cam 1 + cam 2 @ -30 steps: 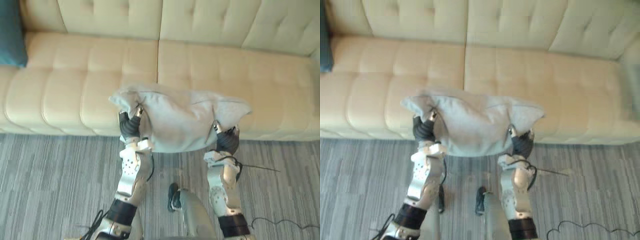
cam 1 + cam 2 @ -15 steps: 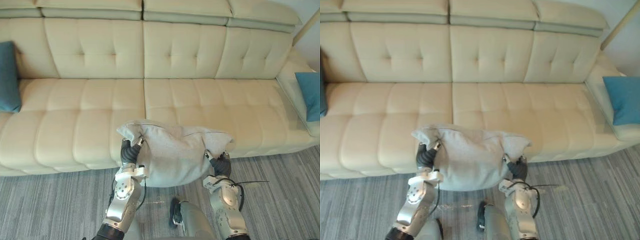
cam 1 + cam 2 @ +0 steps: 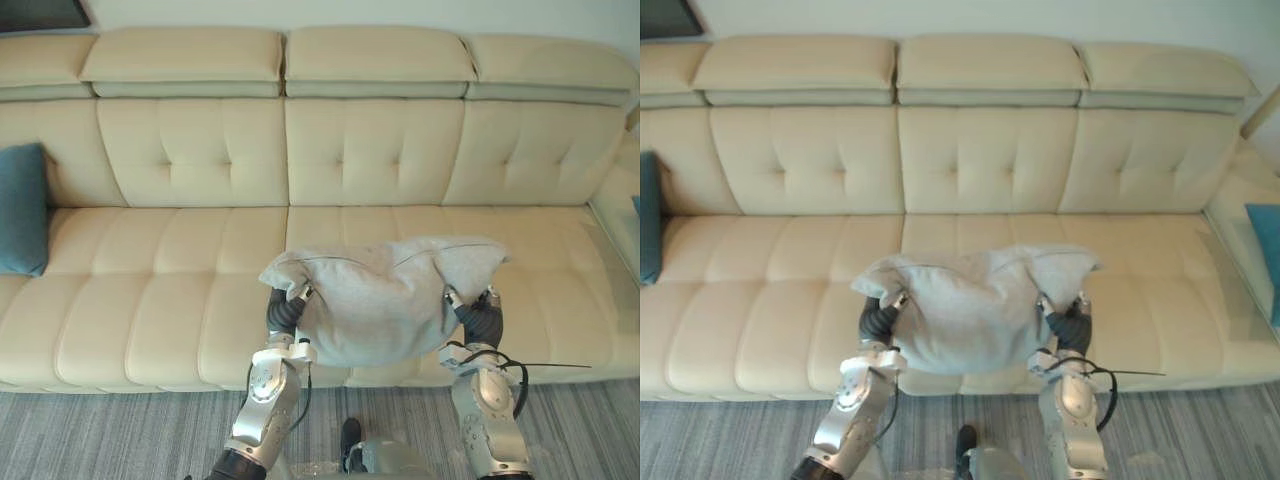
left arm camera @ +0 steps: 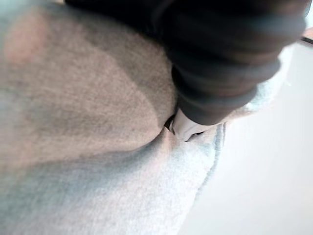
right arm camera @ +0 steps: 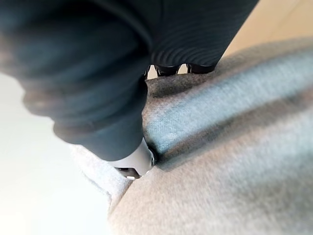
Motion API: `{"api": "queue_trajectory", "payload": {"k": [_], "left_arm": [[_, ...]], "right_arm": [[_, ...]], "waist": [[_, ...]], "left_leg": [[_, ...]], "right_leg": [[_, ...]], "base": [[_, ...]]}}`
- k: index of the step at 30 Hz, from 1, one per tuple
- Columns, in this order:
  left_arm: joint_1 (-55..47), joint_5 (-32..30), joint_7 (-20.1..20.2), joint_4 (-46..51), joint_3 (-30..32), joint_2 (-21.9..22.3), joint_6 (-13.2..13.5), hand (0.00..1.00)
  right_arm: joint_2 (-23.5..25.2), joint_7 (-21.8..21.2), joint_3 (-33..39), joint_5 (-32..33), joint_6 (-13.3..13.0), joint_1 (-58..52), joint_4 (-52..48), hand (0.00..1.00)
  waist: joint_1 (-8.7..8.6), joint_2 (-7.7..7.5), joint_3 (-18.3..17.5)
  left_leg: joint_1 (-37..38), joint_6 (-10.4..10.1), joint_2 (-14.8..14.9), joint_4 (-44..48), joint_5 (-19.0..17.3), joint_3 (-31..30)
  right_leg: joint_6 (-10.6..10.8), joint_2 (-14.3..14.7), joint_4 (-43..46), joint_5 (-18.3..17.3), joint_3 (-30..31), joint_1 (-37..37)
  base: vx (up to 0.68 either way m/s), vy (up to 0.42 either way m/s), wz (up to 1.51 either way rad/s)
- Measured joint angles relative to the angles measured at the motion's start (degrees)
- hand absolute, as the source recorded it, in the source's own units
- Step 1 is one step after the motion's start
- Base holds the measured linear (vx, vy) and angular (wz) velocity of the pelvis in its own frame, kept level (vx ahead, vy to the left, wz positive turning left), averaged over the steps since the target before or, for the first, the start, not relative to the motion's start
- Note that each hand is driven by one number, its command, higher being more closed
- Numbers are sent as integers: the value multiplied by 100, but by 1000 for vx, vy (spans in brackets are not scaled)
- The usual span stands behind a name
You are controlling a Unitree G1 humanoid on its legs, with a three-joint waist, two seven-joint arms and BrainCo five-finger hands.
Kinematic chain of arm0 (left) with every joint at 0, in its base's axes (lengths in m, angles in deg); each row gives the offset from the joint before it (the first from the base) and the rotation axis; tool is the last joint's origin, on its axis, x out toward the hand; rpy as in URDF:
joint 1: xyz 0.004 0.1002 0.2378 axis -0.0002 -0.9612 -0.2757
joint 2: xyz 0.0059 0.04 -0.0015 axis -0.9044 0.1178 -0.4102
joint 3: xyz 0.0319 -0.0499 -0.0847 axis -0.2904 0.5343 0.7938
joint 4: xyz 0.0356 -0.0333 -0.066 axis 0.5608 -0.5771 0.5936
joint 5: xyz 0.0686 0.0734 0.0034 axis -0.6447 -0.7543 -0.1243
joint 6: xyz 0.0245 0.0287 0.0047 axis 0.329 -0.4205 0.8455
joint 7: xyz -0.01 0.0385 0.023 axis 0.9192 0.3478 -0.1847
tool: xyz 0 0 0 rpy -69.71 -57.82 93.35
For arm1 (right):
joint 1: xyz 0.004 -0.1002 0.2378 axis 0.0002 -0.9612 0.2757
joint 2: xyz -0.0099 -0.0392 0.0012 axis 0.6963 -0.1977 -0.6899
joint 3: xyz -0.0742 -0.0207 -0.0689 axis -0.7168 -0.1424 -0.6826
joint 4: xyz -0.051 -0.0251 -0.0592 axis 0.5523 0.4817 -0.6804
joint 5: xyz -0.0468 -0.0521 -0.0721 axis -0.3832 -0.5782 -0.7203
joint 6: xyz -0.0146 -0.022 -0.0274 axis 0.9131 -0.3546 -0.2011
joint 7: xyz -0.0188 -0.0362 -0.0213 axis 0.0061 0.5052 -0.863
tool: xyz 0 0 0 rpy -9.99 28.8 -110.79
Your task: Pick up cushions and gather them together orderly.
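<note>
The grey cushion [image 3: 385, 295] hangs clear of the sofa [image 3: 150, 300], slung between your robot's two hands above the seat's front edge. Watch the grip: it looks to be on the ends only, so a quick swing toward the blue cushion [image 3: 22, 208] at the far left could pull the cloth loose and drop it to the floor. The left hand [image 3: 284, 312] pinches one end, thumb dug into a fold. The right hand [image 3: 481, 320] clamps the other, fingertips and thumb on opposite sides of the bunched cloth. A second blue cushion [image 3: 1266, 250] waits at the sofa's right end.
</note>
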Motion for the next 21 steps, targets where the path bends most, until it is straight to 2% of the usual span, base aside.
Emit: {"api": "queue_trajectory", "payload": {"k": [1, 2, 4, 9, 15, 18, 21], "left_arm": [[12, -1, 4, -1, -53, -6, -6, 100], [20, -2, 21, -11, -91, -50, -23, 100], [12, -3, 66, -44, -156, -129, -53, 100], [-17, -5, 122, -49, -354, -313, -87, 100], [9, -1, 120, -7, -352, -515, -91, 100], [298, -4, 65, 101, -211, -522, -88, 100], [961, -16, -200, 130, 144, -530, -46, 100]], "right_arm": [[-11, 0, 44, 2, -5, 13, 130, 100], [30, 0, 107, 7, 3, 22, 327, 100], [184, 0, 165, 34, 70, -5, 646, 100], [240, -2, 248, 38, 171, -54, 864, 100], [298, -2, 256, 236, 172, 379, 887, 100], [139, -1, 195, 276, 129, 1167, 1130, 100], [-27, 18, 30, 377, 92, 2137, 1297, 100]], "waist": [[-4, 49, -31], [-13, 0, -74], [-16, -76, -124], [-25, -51, -230], [-8, -67, -268], [-5, -79, -291], [9, -76, -285]], "left_leg": [[192, 53, -238, -1037, 536, -7], [418, -84, -341, -1398, 508, -17], [883, -186, -613, -2159, 574, -1], [1215, -68, -922, -2749, 797, 37], [1230, -20, -1007, -3159, 952, 391], [929, -30, -989, -3195, 1066, 577], [353, 11, -965, -3069, 1142, 623]], "right_leg": [[58, -7, -3, -11, 17, 62], [173, -33, -64, -49, 114, 149], [301, -188, -210, 1, 282, 301], [478, -421, -451, 93, 546, 489], [633, -440, -659, 248, 1007, 203], [633, -424, -677, 425, 1202, -225], [645, -405, -769, 667, 1262, -729]], "base": [[136, 127, 15], [139, 128, 15], [112, 151, 19], [26, 97, 9], [-48, 30, -31], [-46, 13, -36], [-73, -5, -14]]}}
